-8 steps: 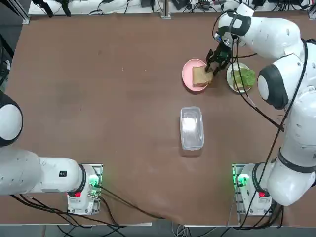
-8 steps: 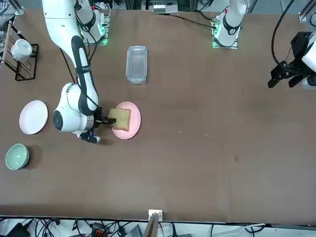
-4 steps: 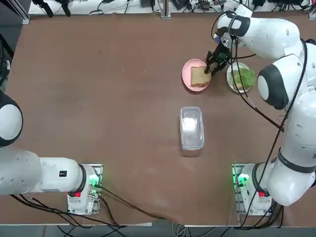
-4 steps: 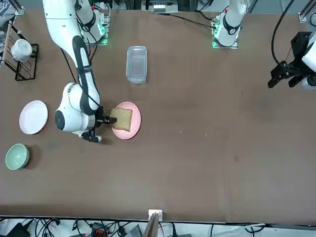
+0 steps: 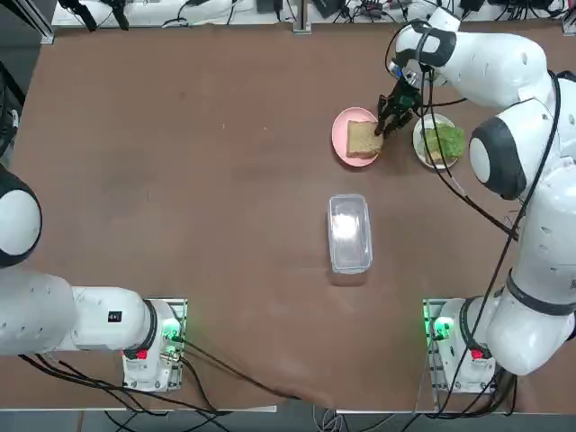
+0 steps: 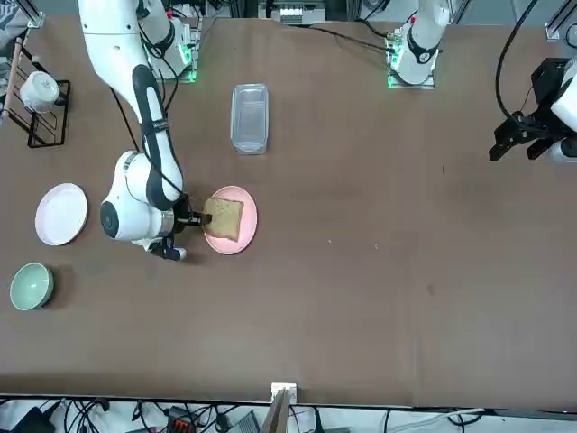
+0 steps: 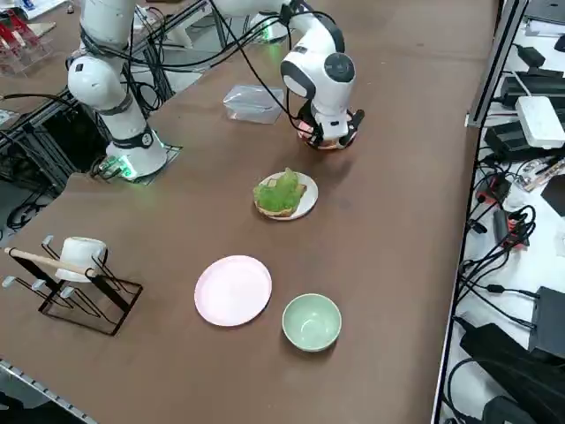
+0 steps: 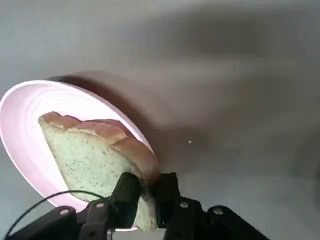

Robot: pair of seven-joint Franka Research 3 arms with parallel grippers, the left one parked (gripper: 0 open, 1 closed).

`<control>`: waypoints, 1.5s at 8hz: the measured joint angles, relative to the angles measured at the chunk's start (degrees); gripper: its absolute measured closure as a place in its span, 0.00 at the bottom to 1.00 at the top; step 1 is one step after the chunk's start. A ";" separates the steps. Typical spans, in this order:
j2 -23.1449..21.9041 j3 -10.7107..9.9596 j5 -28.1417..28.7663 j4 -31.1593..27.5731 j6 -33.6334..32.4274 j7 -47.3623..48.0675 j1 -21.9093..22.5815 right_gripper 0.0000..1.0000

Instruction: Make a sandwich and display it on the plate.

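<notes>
Since the earlier frames the right gripper (image 8: 145, 192) has drawn its two black fingers in around the corner of the squarish tan-brown bread slice (image 5: 364, 139). They were spread on either side of that edge; now they are closing on it, as the wrist view shows, with the crust between the pads. The slice itself has barely shifted and lies on the stronger pink round plate (image 5: 343, 146), that corner perhaps slightly raised.

Just beside that plate, on the robot's right, sits the small round white plate (image 5: 420, 147). It carries a second bread slice topped with green leaves (image 5: 444, 140); no orange piece can be made out there. A clear rectangular plastic box (image 5: 349, 232) lies nearer the robot's bases, well apart from both plates.

The closing fingers mean, in my judgement, that the grasp of the top slice is almost completed. What then remains is lifting it clear of the pink plate and setting it over the leaves. A grip on one corner alone may let the soft slice droop or tear.
</notes>
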 joint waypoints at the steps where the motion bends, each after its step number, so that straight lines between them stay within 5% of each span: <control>1: -0.06 0.01 -0.02 0.00 0.00 -0.29 -0.01 0.87; 9: -4.01 -0.10 -2.01 0.00 -0.21 -0.38 -0.61 0.94; 12: -6.91 -1.70 -3.74 0.01 -1.90 -0.43 -0.94 0.94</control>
